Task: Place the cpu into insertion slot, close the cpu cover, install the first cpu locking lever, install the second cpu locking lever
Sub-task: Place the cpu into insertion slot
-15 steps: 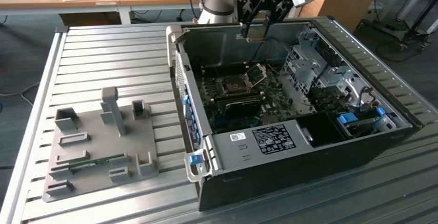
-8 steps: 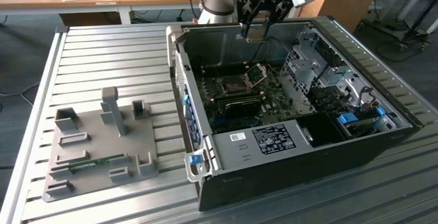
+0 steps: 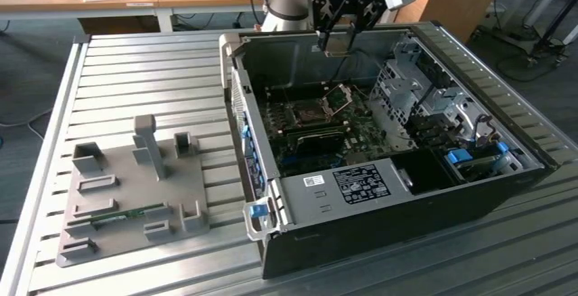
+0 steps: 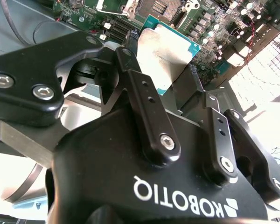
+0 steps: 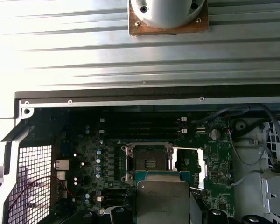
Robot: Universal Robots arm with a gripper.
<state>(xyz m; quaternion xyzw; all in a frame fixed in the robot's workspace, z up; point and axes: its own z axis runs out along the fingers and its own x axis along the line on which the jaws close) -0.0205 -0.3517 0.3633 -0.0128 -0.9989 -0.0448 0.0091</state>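
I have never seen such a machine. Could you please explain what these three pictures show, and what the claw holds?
It is a robot arm ending in a black claw. The exterior view looks at the whole scene from outside; both wrist views come from cameras riding on the arm. On the slatted metal table lie an open computer case and a grey holder tray. The claw is shut on the cpu, a small square chip, above the motherboard. The socket is empty and the cpu cover stands open.
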